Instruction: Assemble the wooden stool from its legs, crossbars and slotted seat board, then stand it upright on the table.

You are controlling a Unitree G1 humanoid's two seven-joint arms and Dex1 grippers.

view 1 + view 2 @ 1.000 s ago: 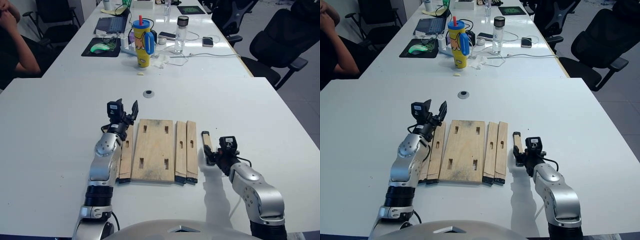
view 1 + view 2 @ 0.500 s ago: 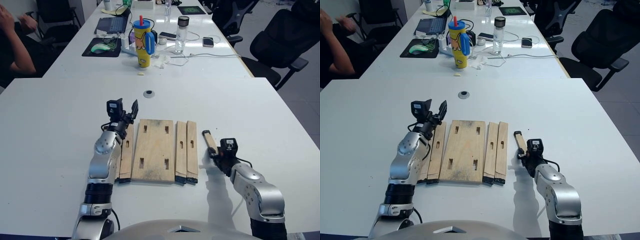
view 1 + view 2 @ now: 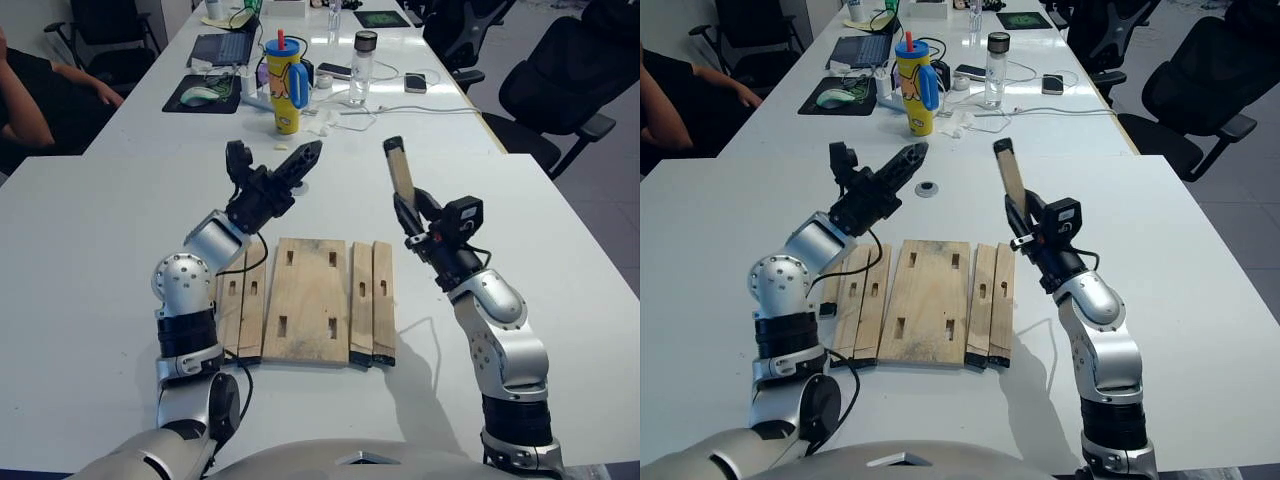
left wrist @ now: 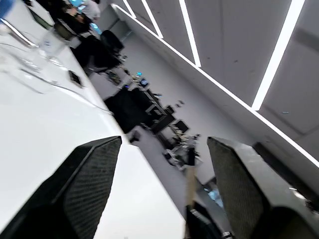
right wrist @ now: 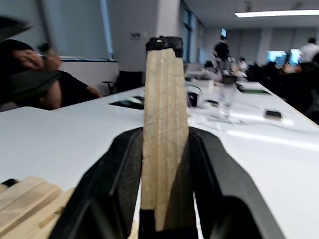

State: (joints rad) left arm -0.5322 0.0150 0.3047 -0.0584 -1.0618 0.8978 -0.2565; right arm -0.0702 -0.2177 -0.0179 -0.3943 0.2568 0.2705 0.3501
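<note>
The slotted seat board [image 3: 308, 298] lies flat on the white table [image 3: 90, 260]. Two slotted wooden pieces [image 3: 243, 312] lie along its left side and two more [image 3: 372, 298] along its right. My right gripper [image 3: 412, 212] is held above the table to the right of the boards, shut on a short wooden bar [image 3: 399, 168]. The bar stands nearly upright, its dark-tipped end on top; the right wrist view has it clamped between the fingers [image 5: 119, 174]. My left gripper [image 3: 296, 160] hangs above the far edge of the boards, open, with nothing between its fingers [image 4: 89, 184].
A round grommet [image 3: 928, 187] sits in the table beyond the boards. On the farther table stand a yellow cup [image 3: 284, 90], a clear bottle [image 3: 362, 66], a laptop [image 3: 222, 48] and cables. Black office chairs [image 3: 570, 80] are at the right.
My right gripper has lifted the wooden bar off the table and swung it upright. My left arm has risen from beside the left pieces to well above the table.
</note>
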